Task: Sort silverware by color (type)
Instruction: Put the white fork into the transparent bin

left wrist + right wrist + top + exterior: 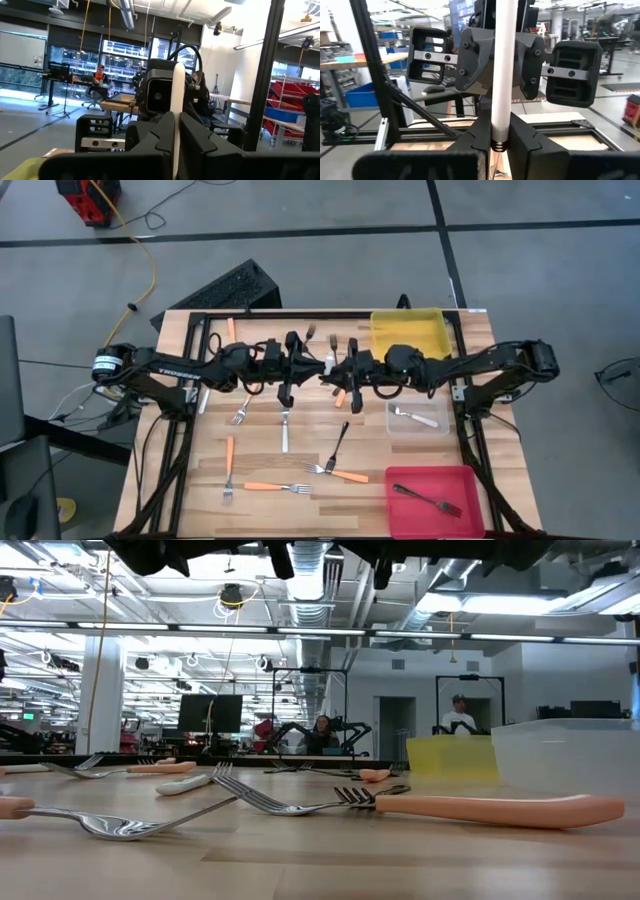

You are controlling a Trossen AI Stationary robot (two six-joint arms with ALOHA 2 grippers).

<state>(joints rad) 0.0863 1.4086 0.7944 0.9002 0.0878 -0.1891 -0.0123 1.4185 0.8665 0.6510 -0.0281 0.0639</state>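
The setting is an open-plan robotics lab. Exposed ceiling ducts (310, 565) run overhead at 12 o'clock. Seated people (322, 732) work at benches near another robot rig (300, 735).

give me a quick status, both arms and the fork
Left gripper and right gripper both shut on one white fork, mid-air handover above table centre. Clear bin holds one white fork. Nothing blocking.

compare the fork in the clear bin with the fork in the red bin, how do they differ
The fork in the clear bin is pale silver-white; the fork in the red bin is dark grey. The pale one lies in the clear bin, between the yellow and red bins; the dark one lies in the red bin at the near edge. Both lie flat, alone in their bins.
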